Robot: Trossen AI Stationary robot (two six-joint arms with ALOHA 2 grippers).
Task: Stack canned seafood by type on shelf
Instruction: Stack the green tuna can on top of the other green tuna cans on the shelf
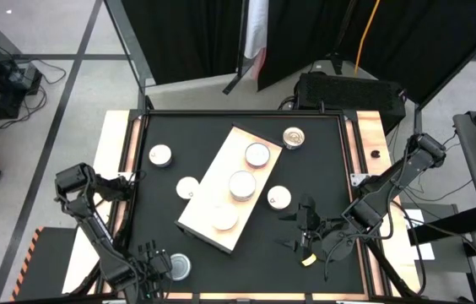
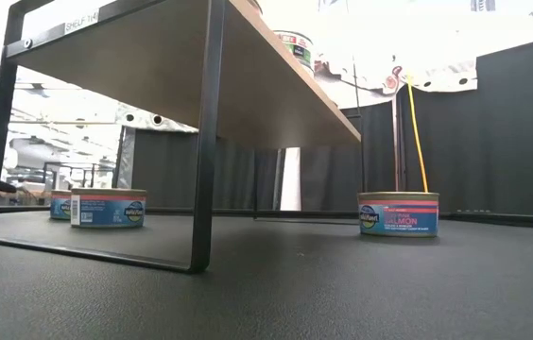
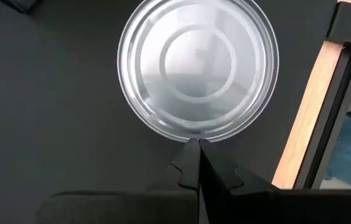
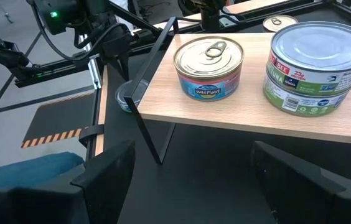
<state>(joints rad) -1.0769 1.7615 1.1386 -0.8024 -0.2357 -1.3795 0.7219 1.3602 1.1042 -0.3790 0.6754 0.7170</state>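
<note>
Table [image 1: 162, 181]: black top, wood side rails, both arms at its near edge.

Shelf [image 1: 231, 188]: long pale board on black legs, lying diagonally from 7 to 1 o'clock across the table centre. The low view shows its underside, with a white sticker at the front corner; the text looks like "SHELF", the rest unreadable.

On the shelf [image 4: 238, 106]: three tin spots in a row. Pull-tab tin [image 4: 208, 67], label reads "Wild Planet". Next to it a stack of two [image 4: 320, 67]; upper label shows "BEE", lower one is green with small print I can't read. The third spot [image 1: 257, 154] sits at the 1 o'clock end; its label is not legible.

Loose tins on the table:
- golden-top tin [image 1: 294, 137], just off the shelf's 1 o'clock end
- one [image 1: 279, 198] at 3 o'clock of the shelf; in the low view the blue/pink label reads "SALMON" [image 2: 398, 213]
- two at 9 o'clock of the shelf [image 1: 160, 155] [image 1: 188, 187]; their labels in the low view are too small to read
- one [image 1: 178, 267] at 7 o'clock by the near edge, plain ribbed silver lid [image 3: 197, 65], sides hidden

Right arm: elbow out at 3 o'clock, forearm reaching in. Right tool [image 1: 300, 230] is near the shelf's long side at 4 o'clock, fingers spread wide, holding nothing.

Left arm: folded along the 8 o'clock corner. Left tool [image 3: 196, 149] is closed, fingertips pressed together, tip at the rim of the 7 o'clock tin; contact can't be confirmed.
</note>
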